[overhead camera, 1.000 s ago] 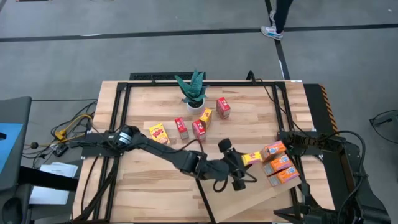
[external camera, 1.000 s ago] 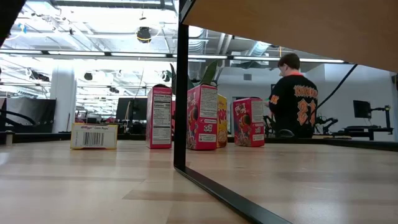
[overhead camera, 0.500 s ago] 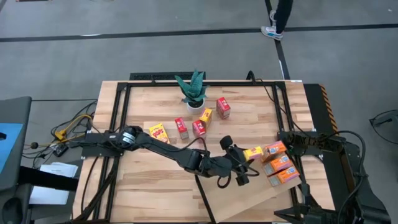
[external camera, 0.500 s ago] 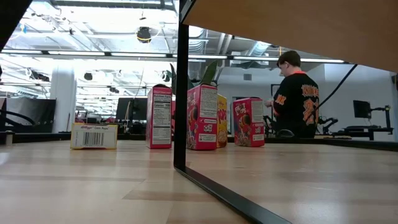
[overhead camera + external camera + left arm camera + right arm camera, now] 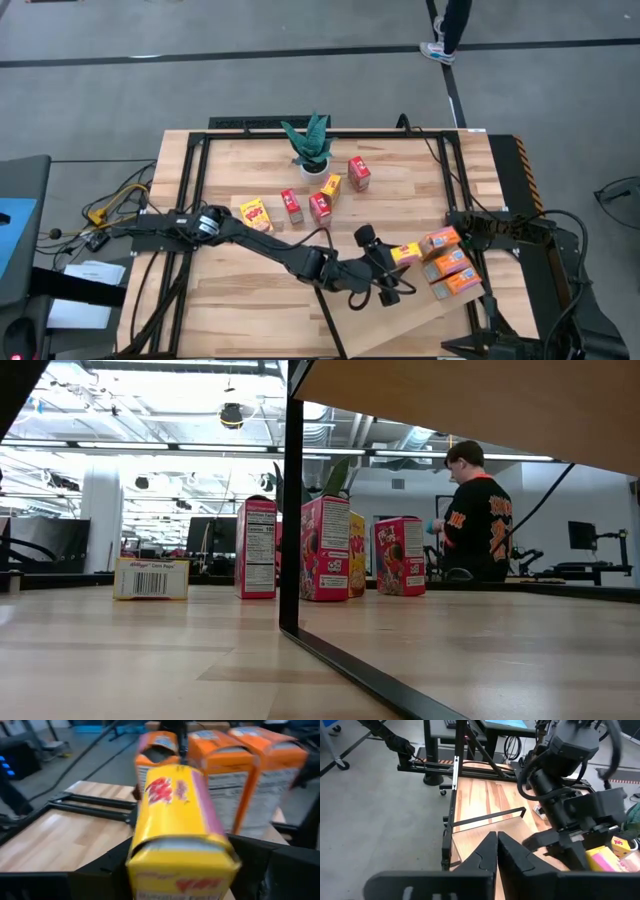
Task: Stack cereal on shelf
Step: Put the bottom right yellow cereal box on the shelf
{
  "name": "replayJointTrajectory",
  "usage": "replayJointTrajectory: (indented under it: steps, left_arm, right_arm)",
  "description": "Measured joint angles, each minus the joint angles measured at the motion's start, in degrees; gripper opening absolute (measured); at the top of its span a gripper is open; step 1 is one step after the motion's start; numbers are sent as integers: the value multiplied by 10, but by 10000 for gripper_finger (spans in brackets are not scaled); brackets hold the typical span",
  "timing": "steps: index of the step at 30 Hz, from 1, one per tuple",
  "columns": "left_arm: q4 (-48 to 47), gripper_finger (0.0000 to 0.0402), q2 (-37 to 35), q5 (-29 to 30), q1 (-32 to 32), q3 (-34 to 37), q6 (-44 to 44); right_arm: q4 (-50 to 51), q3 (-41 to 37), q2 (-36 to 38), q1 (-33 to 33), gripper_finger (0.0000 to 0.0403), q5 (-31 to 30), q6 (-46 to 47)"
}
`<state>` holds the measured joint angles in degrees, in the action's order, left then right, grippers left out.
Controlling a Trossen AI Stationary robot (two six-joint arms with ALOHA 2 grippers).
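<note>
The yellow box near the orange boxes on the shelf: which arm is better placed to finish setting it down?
Left. The left gripper reaches across to the yellow box, beside the orange boxes on the shelf. The right gripper is shut and parked at the table's right edge.

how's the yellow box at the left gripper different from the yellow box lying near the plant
The yellow box at the left gripper lies on the shelf, against the orange boxes; the other yellow box lies on the planked tabletop, apart from the standing red boxes. The left gripper is at the first; nothing touches the second. Both are small yellow cereal boxes.
</note>
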<state>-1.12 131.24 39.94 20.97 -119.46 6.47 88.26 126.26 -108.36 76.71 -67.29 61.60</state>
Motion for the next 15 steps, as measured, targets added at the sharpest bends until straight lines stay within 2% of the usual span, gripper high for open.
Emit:
replayJointTrajectory:
  steps: [4,10,15]
  left_arm:
    - [2,256,0,-27,2,0,-25]
    - [1,304,0,-22,4,0,-39]
    - [-5,329,-1,-21,3,0,-35]
  right_arm:
    - [1,0,0,0,65,0,0]
    - [2,0,0,-3,89,0,0]
    - [2,0,0,-10,103,0,0]
